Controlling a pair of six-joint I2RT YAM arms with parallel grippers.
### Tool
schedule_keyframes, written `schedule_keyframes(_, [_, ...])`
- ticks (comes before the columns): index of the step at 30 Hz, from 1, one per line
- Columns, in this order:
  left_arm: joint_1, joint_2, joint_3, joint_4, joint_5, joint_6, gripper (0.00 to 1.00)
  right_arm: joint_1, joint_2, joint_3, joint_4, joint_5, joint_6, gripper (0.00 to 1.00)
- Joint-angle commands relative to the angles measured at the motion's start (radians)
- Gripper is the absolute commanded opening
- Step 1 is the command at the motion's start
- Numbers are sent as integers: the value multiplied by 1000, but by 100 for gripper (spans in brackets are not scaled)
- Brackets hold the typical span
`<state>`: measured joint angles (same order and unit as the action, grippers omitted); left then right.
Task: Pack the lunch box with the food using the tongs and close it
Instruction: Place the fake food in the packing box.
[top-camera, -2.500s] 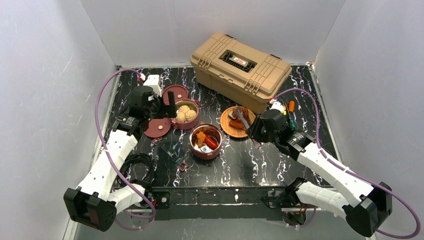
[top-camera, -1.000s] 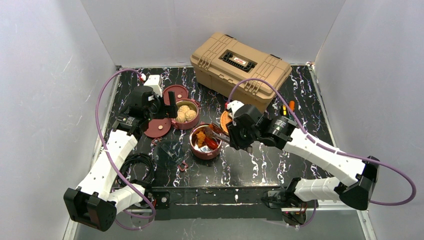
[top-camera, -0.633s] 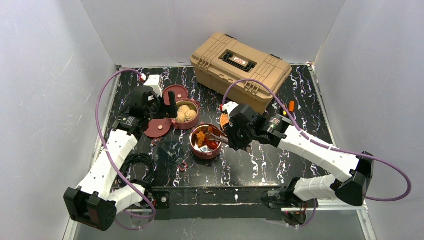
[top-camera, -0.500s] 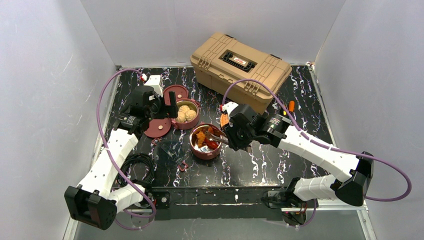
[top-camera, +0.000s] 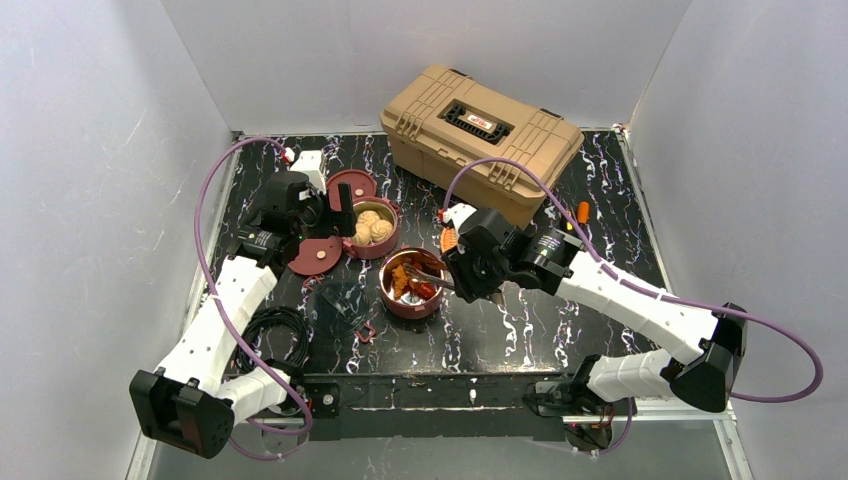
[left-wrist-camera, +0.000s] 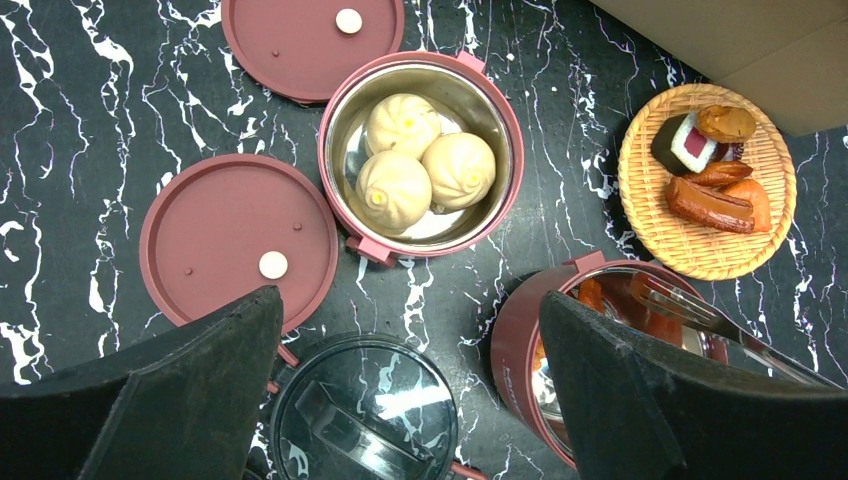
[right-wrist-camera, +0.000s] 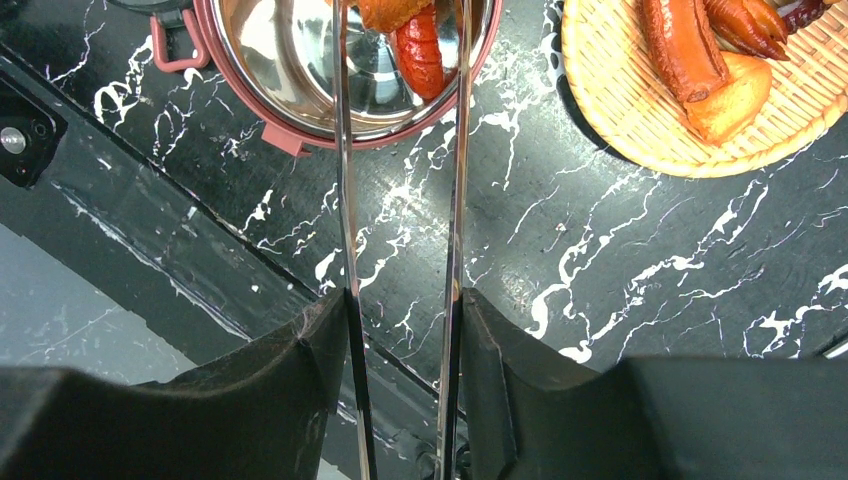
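Top external view: the lunch box (top-camera: 372, 253) sits in parts on the black worktop (top-camera: 520, 330). The back bowl (top-camera: 396, 232) has three buns (top-camera: 371, 226) in it. The near bowl (top-camera: 405, 308) has orange and red chunks (top-camera: 405, 283) in it. Two lids (top-camera: 315, 255) lie flat beside the back bowl, not on any bowl. The right tool (top-camera: 458, 278) holds the tongs (top-camera: 428, 273), with their tips down in the near bowl. The left tool (top-camera: 340, 215) hangs by the back bowl.

Left wrist view: the left tool is wide open with nothing in it. More food (left-wrist-camera: 715, 190) waits on the woven plate (left-wrist-camera: 640, 200), near the big tan toolbox (left-wrist-camera: 740, 40).

Right wrist view: the right tool's two fingers (right-wrist-camera: 300, 400) press the thin arms of the tongs from outside. The arms stand apart, with a red chunk (right-wrist-camera: 420, 50) between them. I cannot tell if the tips pinch it.

I'd say the packing is about half done. The buns are in and some chunks are in. What is left is to move the plate's food over, put the lids on, stack the bowls and clasp it all shut.
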<state>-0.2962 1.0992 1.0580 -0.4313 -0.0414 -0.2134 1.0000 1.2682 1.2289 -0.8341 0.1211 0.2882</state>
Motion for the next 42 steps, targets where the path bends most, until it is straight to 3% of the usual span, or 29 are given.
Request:
schedule_keyframes(1, [4, 2, 19, -18, -1, -1, 98, 3, -25, 54, 64, 22, 0, 50])
schedule_keyframes(14, [4, -24, -1, 5, -29, 0, 98, -53, -68, 111, 1, 302, 115, 42])
schedule_keyframes(26, [4, -7, 5, 0, -19, 2, 98, -277, -62, 1, 32, 173, 157, 46])
schedule_keyframes(42, [4, 4, 8, -6, -15, 2, 98, -299, 54, 15, 92, 186, 37, 52])
